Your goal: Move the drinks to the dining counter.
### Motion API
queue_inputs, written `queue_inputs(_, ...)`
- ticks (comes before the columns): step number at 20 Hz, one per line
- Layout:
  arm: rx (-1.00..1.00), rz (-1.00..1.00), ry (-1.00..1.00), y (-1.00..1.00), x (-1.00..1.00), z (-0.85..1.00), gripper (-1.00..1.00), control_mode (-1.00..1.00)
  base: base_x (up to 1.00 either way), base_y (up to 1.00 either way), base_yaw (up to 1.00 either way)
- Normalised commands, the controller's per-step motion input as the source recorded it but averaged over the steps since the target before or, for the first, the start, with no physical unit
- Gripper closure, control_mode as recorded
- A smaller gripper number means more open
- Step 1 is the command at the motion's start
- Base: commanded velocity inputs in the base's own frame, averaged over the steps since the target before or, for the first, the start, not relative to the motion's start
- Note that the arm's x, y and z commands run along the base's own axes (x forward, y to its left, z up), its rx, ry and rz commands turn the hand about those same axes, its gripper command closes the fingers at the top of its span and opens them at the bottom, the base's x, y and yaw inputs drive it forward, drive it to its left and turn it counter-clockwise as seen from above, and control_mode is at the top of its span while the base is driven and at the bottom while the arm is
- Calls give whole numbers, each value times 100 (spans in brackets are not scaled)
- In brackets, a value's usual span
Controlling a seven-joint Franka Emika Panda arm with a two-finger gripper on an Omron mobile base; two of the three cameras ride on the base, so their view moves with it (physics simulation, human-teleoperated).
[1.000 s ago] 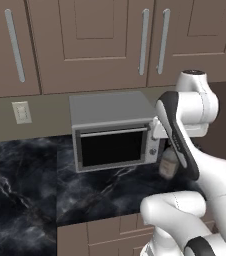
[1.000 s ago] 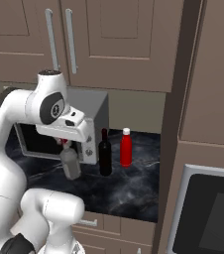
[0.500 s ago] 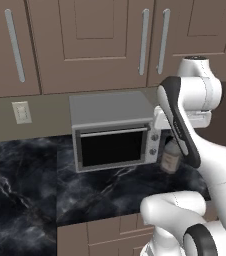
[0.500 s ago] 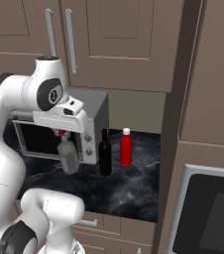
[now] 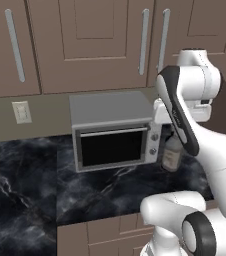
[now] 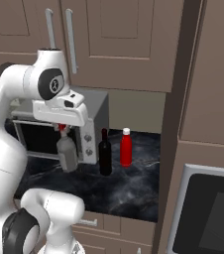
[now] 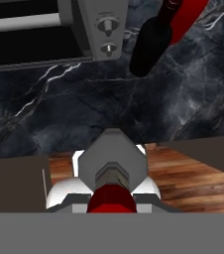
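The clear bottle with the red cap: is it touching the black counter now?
Apart. In the right base view the clear bottle hangs from the gripper by its red cap, and dark counter shows below its base.

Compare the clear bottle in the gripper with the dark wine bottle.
The clear bottle is squat, see-through and red-capped; the wine bottle is tall, slim and near black. The clear bottle hangs from the shut gripper above the counter; the wine bottle stands on it. Both are upright.
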Motion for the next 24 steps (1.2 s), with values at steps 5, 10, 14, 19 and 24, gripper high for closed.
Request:
queue_inputs(5,0,0,0,0,0,0,100,100,-88,1,0)
queue_inputs(10,0,0,0,0,0,0,100,100,-100,1,-5)
queue_inputs(14,0,0,0,0,0,0,100,100,-96,-15,-28)
queue_inputs(19,0,0,0,0,0,0,100,100,-60,-34,-62)
queue_inputs(24,0,0,0,0,0,0,100,100,-18,-21,-84)
